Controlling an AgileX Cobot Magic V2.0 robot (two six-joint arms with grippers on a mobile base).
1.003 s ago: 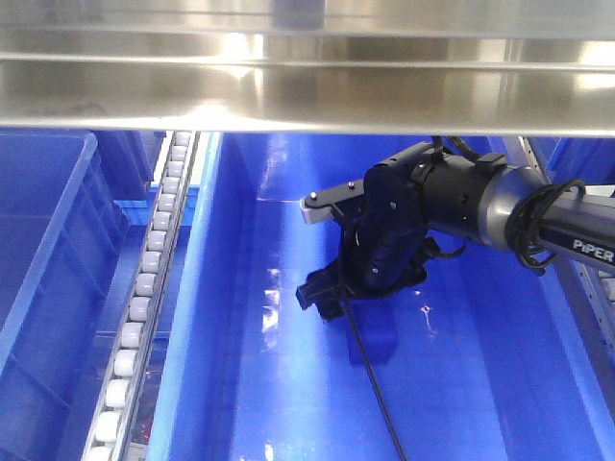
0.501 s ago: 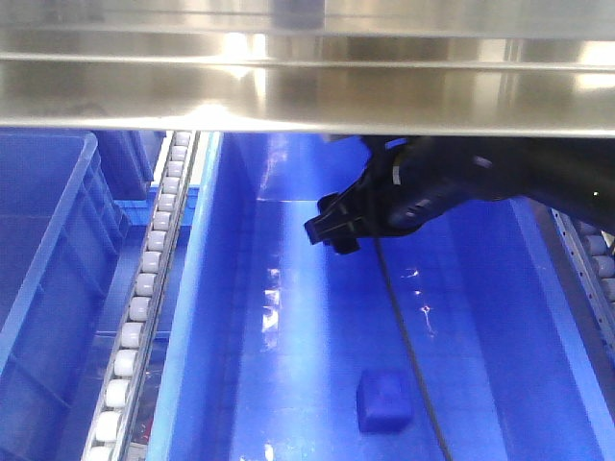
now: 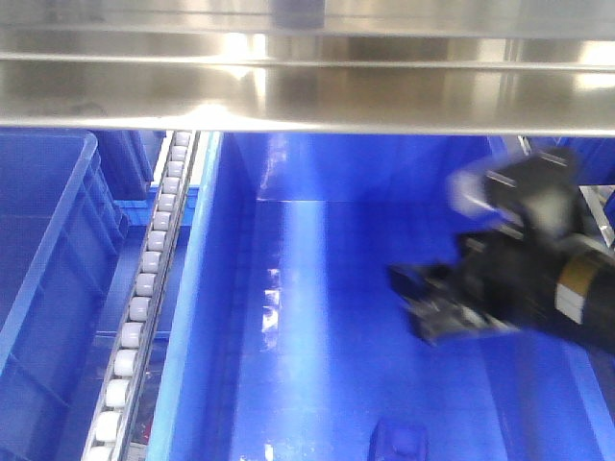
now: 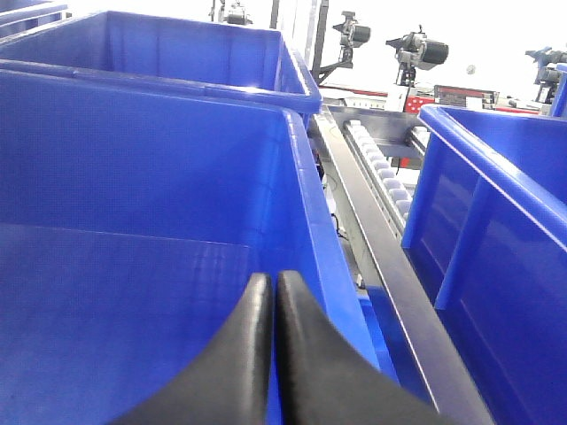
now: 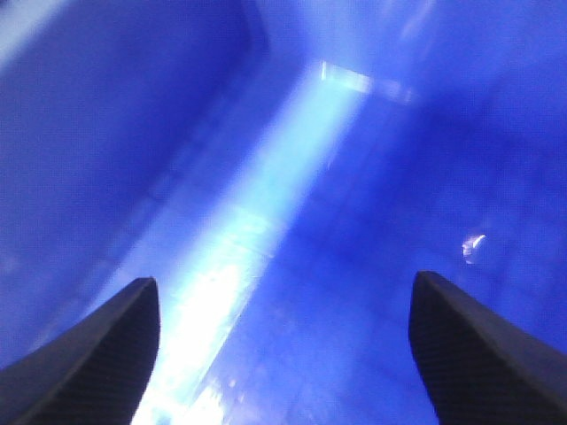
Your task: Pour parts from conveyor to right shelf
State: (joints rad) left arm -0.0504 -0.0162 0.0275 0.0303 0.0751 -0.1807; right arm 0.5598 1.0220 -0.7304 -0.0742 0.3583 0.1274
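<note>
Front-facing view: the right shelf [image 3: 307,96] spans the top as a shiny steel beam; beneath it a track of small white rollers [image 3: 149,279] runs down the left between two blue bins; the middle bin [image 3: 288,317] is deep and open, its floor glossy with a pale streak of reflected light; the blue part [image 3: 402,444] lies on that floor at the lower edge of the frame, only its top showing; the right gripper [image 3: 428,303] hangs inside the bin at the right, above and apart from the part, motion-blurred (its finger spacing is probably wide, but cannot be read here).

Left wrist view: the left gripper [image 4: 268,292] shows two black fingers pressed tip to tip with nothing between them; they sit over the interior of a large blue bin [image 4: 159,177]; a roller track [image 4: 383,173] and a steel rail separate this bin from another blue bin [image 4: 496,230] at the right.

Right wrist view: two dark textured fingertips [image 5: 97,354] stand at the lower corners, spread well apart and holding nothing; between them lies only the bin's blue floor [image 5: 292,221], blurred, crossed by a bright band of light.
</note>
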